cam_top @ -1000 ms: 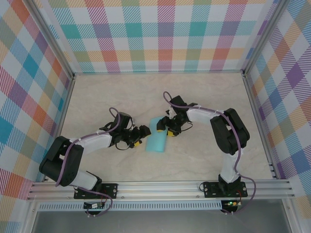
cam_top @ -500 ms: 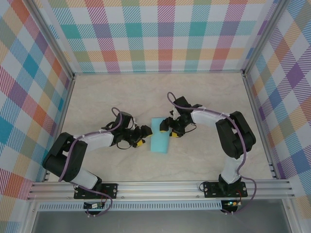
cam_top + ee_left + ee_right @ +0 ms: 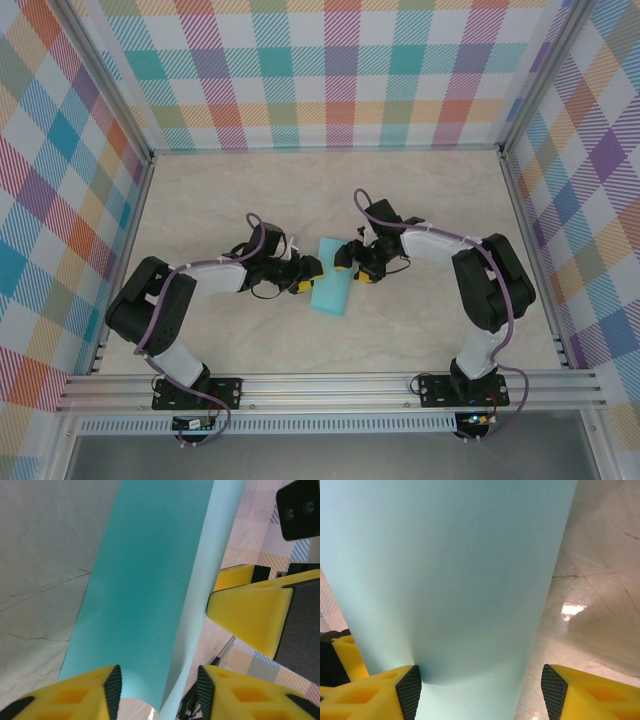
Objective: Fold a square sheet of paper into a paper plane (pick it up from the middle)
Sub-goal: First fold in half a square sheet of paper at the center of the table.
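The square sheet of paper (image 3: 331, 280) is teal and bowed up into a long curved strip at the middle of the table. My left gripper (image 3: 309, 272) reaches it from the left and my right gripper (image 3: 349, 262) from the right. In the left wrist view the paper (image 3: 150, 580) rises between the jaws of the left gripper (image 3: 159, 692), with a gap at the right pad (image 3: 205, 690). In the right wrist view the pale paper (image 3: 450, 570) runs between the wide jaws of the right gripper (image 3: 481, 690), with bare table beside the right pad (image 3: 552, 687). Both grippers are open.
The pale marbled table (image 3: 220, 200) is boxed in by plaid walls (image 3: 330, 70) and aluminium frame posts (image 3: 525, 220). A metal rail (image 3: 330, 388) runs along the near edge at the arm bases. A yellow finger of the right gripper (image 3: 250, 615) stands close to the paper's right side.
My left gripper has moved right up to the paper and its jaws have narrowed around it. The right gripper has shifted slightly right, and the paper has drifted a little right with it.
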### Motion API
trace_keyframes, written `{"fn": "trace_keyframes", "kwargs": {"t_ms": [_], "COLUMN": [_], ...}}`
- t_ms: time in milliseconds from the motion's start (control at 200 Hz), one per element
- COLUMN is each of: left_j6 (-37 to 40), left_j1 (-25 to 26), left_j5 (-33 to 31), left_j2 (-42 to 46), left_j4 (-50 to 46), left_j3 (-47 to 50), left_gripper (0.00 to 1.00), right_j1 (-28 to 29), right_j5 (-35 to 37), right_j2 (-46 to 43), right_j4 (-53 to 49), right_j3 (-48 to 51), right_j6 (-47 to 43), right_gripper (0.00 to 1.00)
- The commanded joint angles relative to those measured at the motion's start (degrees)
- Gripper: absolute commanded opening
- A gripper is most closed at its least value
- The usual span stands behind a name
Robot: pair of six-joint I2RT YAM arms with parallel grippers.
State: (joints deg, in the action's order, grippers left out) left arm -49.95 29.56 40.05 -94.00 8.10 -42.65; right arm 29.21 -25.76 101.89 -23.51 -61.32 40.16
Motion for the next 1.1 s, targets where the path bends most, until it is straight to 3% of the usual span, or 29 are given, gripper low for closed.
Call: {"fn": "trace_keyframes", "kwargs": {"t_ms": [0,190,275,635,1095], "left_j6": [1.2,0.6,-0.1,-7.3,-6.3], "left_j1": [0.9,1.2,1.5,4.0,5.3], "left_j5": [1.9,1.9,1.4,-2.0,-4.0], "left_j2": [-1.3,-2.9,-3.5,-7.4,-9.2], "left_j4": [0.4,1.7,2.4,10.0,7.1], "left_j3": [-2.3,-3.0,-3.4,-6.1,-8.3], "left_gripper": [0.37,0.12,0.07,0.06,0.07], "right_j1": [-0.4,-0.6,-0.9,-4.6,-4.9], "right_j5": [0.4,0.8,0.9,-0.2,-0.6], "right_j2": [-2.2,-3.7,-4.8,-10.3,-3.7], "right_j4": [1.2,1.7,1.9,3.4,3.3], "right_j3": [1.3,2.5,3.3,8.6,5.4], "right_j6": [1.5,2.3,2.5,3.1,1.7], "right_gripper": [0.67,0.67,0.67,0.67,0.60]}}
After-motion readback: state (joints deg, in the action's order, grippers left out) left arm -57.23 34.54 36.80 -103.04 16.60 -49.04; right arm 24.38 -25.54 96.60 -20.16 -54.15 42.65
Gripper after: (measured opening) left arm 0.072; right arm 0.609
